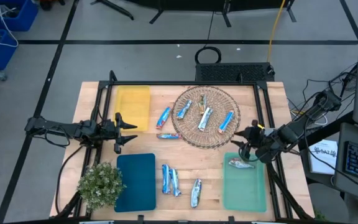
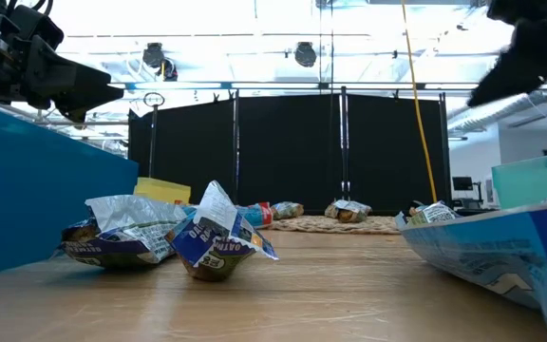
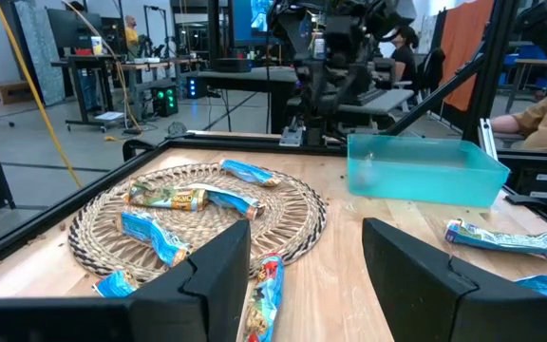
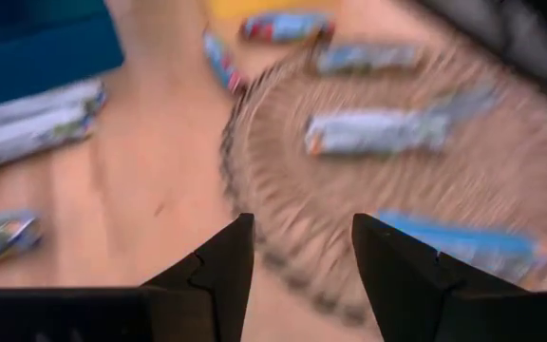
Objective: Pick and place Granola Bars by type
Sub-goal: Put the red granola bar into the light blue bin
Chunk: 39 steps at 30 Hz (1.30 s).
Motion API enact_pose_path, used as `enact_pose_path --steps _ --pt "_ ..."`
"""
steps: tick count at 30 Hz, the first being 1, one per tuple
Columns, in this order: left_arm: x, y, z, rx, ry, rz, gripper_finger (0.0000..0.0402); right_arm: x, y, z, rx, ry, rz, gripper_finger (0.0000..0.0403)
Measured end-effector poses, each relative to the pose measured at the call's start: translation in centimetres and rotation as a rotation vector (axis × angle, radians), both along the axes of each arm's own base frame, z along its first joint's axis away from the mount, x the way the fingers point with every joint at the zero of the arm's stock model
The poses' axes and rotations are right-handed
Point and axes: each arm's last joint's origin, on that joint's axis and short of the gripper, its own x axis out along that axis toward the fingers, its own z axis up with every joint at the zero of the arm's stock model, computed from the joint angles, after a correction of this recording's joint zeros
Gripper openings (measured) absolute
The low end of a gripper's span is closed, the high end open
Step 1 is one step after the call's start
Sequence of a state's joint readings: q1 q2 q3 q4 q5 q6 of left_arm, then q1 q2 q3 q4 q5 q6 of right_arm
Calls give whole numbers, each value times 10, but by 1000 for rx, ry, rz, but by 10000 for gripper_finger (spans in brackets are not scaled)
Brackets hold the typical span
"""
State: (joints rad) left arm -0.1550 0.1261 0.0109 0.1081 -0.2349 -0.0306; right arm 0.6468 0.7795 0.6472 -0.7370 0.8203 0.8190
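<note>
From above, we see the wicker basket [image 1: 206, 116] at the upper centre of the tabletop [image 1: 185, 168], holding four granola bars [image 1: 204, 117]. Two more bars lie just left of its rim, one blue [image 1: 163, 116] and one reddish [image 1: 167, 135]. The green mat [image 1: 244, 183] at lower right carries a single bar [image 1: 240, 163] near its top edge. The teal mat [image 1: 136, 181] at lower left and the yellow mat [image 1: 133, 106] at upper left carry no bars; three bars [image 1: 170, 180] lie on bare wood between the teal and green mats. The right claw [image 1: 246, 140] is moving, part open, well above the table, past the green mat's top edge and clear of that bar. The left claw [image 1: 124, 132] is spread open between the yellow and teal mats.

At table height, we see two crumpled bars [image 2: 174, 239] at lower left, the basket far behind them.

In the left wrist picture, the open fingers [image 3: 221, 271] frame mostly bare wood, with the basket [image 3: 198, 220] and its bars mostly to the left.

In the right wrist picture, the parted fingers [image 4: 218, 269] point toward the blurred basket [image 4: 387, 180].
</note>
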Motion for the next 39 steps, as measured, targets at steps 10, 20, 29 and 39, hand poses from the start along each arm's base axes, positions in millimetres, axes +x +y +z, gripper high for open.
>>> enact_pose_path --steps 10,20,29,39 --pt "0 0 0 0 0 0 209 4 -8 4 -143 -46 -74 171" --pt "0 0 0 0 0 0 209 15 -23 -16 -137 -101 -51 171" --pt "0 0 0 0 0 0 209 8 -54 -20 -136 -311 54 171" --pt "0 0 0 0 0 0 209 -1 -78 -16 -216 -477 150 169"
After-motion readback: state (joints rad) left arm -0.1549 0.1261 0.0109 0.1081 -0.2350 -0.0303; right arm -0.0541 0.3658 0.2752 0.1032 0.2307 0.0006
